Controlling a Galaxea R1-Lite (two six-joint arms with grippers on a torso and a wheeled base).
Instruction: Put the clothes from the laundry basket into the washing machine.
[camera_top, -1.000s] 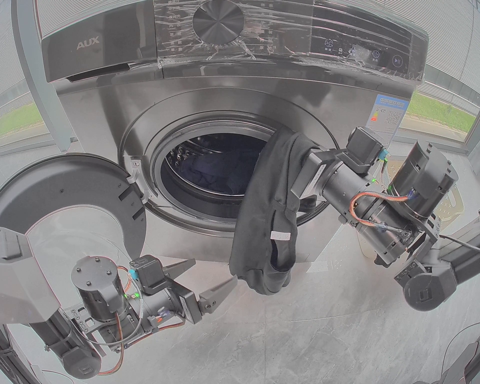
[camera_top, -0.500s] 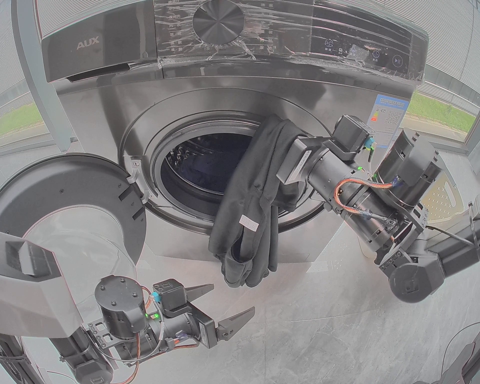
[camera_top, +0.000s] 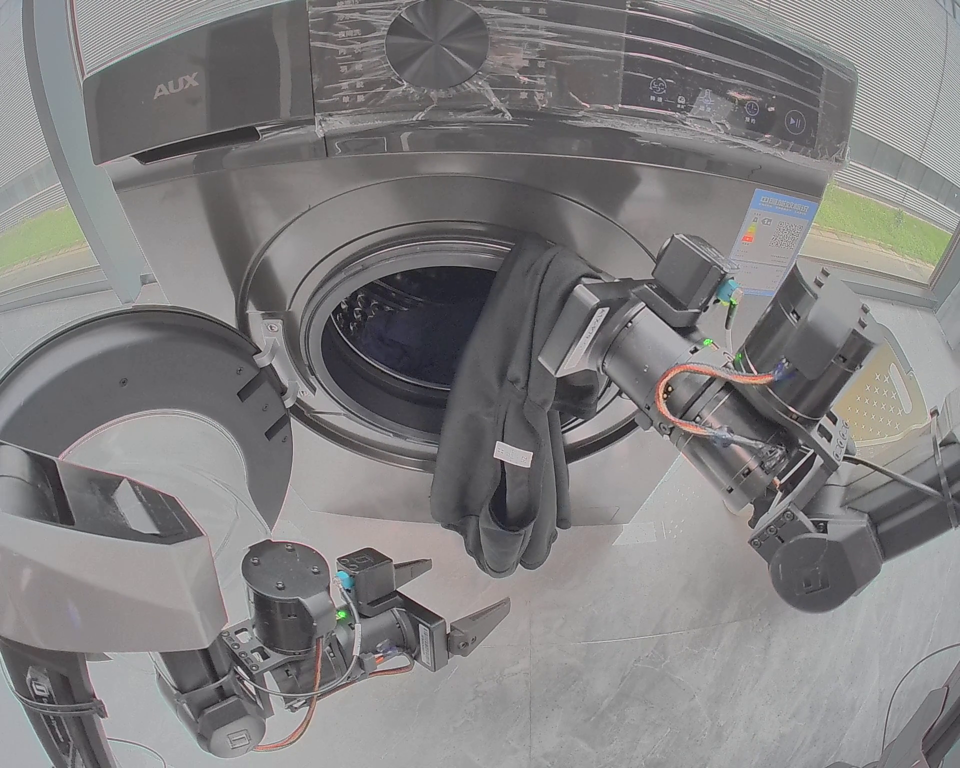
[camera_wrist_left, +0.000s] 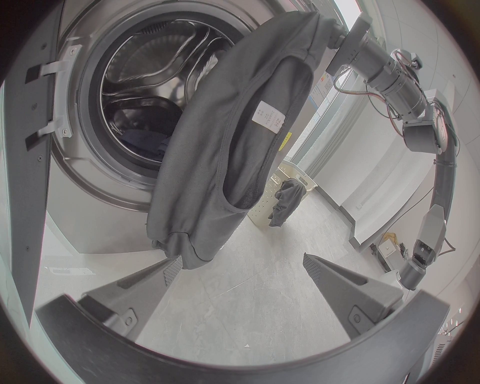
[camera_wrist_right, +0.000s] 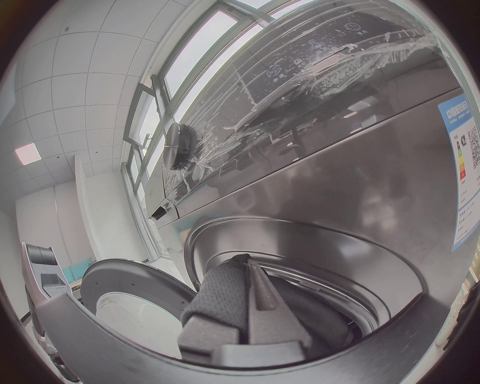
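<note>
Black cloth garment (camera_top: 500, 400) hung from right gripper (camera_wrist_right: 235, 295), pinched shut on its top edge, right in front of the round drum opening (camera_top: 420, 330) of the grey front-loading washing machine (camera_top: 620, 210). The garment draped down over the lower right rim of the opening, not inside it, bottom hem clear of the grey tiled floor (camera_top: 650, 650), small white label (camera_top: 513, 455) facing out. Round machine door (camera_top: 150, 370) stood swung open on the robot's left. Dark clothes (camera_wrist_left: 140, 137) lay in the drum. Left gripper (camera_top: 470, 590) was low over the floor below the garment, spread wide, holding nothing. Pale perforated laundry basket (camera_wrist_left: 280, 175) sat beyond the machine's right side, another dark garment (camera_wrist_left: 287, 200) draped on its rim.
</note>
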